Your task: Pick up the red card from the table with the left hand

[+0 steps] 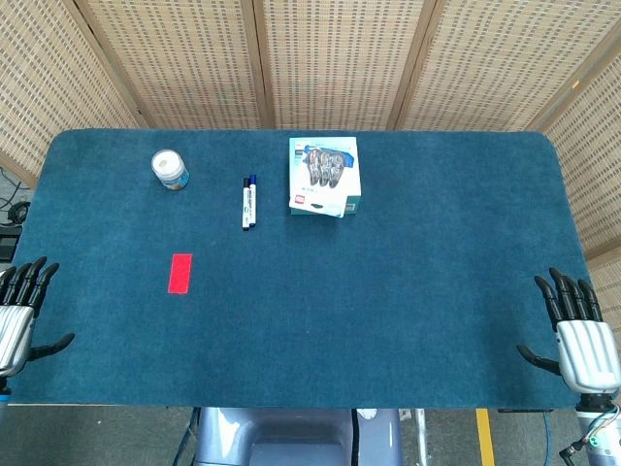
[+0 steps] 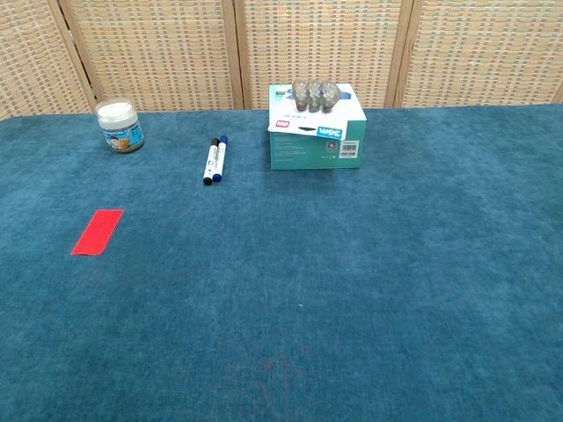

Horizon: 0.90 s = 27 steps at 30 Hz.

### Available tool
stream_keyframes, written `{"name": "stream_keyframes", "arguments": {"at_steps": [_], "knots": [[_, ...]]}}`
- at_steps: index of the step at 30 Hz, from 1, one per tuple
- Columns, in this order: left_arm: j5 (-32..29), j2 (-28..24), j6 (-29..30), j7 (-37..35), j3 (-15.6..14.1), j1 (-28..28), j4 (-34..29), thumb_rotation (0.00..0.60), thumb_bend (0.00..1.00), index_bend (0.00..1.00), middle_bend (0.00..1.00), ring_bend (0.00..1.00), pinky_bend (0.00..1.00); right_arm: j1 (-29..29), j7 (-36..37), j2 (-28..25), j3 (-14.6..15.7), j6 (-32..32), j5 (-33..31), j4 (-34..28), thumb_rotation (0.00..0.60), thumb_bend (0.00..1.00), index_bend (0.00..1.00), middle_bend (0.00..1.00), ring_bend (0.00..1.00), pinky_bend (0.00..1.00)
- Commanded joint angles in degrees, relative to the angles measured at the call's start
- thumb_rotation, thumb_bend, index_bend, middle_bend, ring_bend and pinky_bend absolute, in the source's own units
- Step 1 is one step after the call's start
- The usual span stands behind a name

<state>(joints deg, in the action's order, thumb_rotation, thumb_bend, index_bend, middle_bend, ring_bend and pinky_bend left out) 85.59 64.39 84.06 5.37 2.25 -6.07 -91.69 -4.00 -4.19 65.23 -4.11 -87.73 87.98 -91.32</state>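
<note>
The red card [image 1: 179, 273] lies flat on the blue table cloth at the left, also seen in the chest view as the red card [image 2: 97, 231]. My left hand [image 1: 19, 311] hovers at the table's left edge, fingers spread and holding nothing, well to the left of the card and slightly nearer. At the right edge my right hand [image 1: 577, 330] is likewise spread and empty. Neither hand shows in the chest view.
A small white jar [image 1: 170, 170] stands at the back left. Two markers [image 1: 248, 201] lie side by side near the back middle. A teal and white box [image 1: 325, 176] sits to their right. Woven screens stand behind the table [image 1: 388, 311].
</note>
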Motion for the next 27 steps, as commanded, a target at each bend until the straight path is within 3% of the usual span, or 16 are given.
{"name": "stream_keyframes", "arguments": {"at_steps": [1, 12, 19, 24, 27], "knots": [[-0.02, 0.08, -0.1, 0.0, -0.01, -0.05, 0.17, 0.6, 0.0, 0.0, 0.0, 0.0, 0.0, 0.0, -0.01, 0.01, 0.02, 0.02, 0.01, 0.06, 0.6, 0.0, 0.0, 0.0, 0.0, 0.0], [-0.32, 0.81, -1.66, 0.18, 0.12, -1.03, 1.29, 0.6, 0.0, 0.0, 0.0, 0.0, 0.0, 0.08, 0.38, -0.24, 0.2, 0.0, 0.3, -0.16, 0.6, 0.0, 0.0, 0.0, 0.0, 0.0], [2.06, 4.56, -7.05, -4.46, 0.47, -5.77, 6.8, 0.6, 0.0, 0.01, 0.0, 0.0, 0.0, -0.07, 1.2, -0.49, 0.08, 0.62, -0.29, -0.08, 0.6, 0.0, 0.0, 0.0, 0.0, 0.0], [1.3, 9.62, -11.01, -6.75, 2.61, -10.15, 10.63, 0.6, 0.07, 0.3, 0.0, 0.0, 0.0, -0.37, 1.82, -0.65, -0.03, 1.44, -0.78, 0.04, 0.6, 0.0, 0.0, 0.0, 0.0, 0.0], [0.42, 12.41, -12.46, -5.99, 3.46, -11.82, 12.6, 0.6, 0.11, 0.33, 0.0, 0.0, 0.0, -0.56, 2.11, -0.68, -0.15, 2.06, -1.36, 0.24, 0.6, 0.0, 0.0, 0.0, 0.0, 0.0]]}}
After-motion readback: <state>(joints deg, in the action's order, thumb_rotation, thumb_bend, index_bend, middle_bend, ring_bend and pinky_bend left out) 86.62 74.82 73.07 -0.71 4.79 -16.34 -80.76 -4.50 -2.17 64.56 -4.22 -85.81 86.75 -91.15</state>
